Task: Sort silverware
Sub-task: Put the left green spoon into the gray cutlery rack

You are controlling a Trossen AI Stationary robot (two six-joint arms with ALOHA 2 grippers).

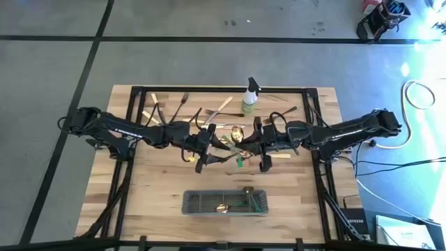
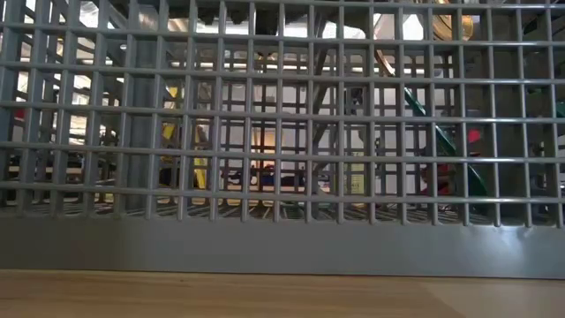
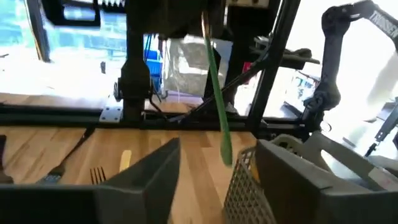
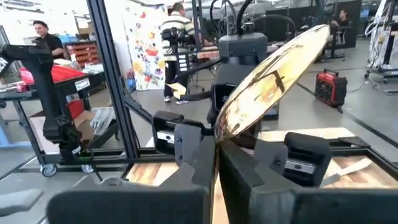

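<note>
We take the caddy (image 1: pixel 225 203) as our landmark: it sits at the table's near edge, and both arms meet over the table middle, just beyond it.

Our right gripper (image 4: pixel 216 146) is clenched on a gold spoon (image 4: pixel 273 81), the bowl sticking up past the fingertips and tilted. In the high view the spoon (image 1: pixel 236 132) shows between the two wrists. Our left gripper (image 3: pixel 214 180) stands released, its fingers spread wide. A green handle (image 3: pixel 219 106) hangs in front of it, just above the caddy's mesh wall (image 3: pixel 239 186); we cannot tell what holds it at the top.

The rest of the silverware (image 1: pixel 182 104) lies scattered on the far side of the table from the caddy, near the spray bottle (image 1: pixel 249 96). A few pieces already lie inside the caddy.

What worries us:
- The two wrists are very close; either arm turning toward the caddy could clip the other.
- The spoon is pinched just under the bowl and leans, so a quick swing could twist it loose before it reaches its compartment.
- The hanging green piece may catch the mesh rim and tip outside.
</note>
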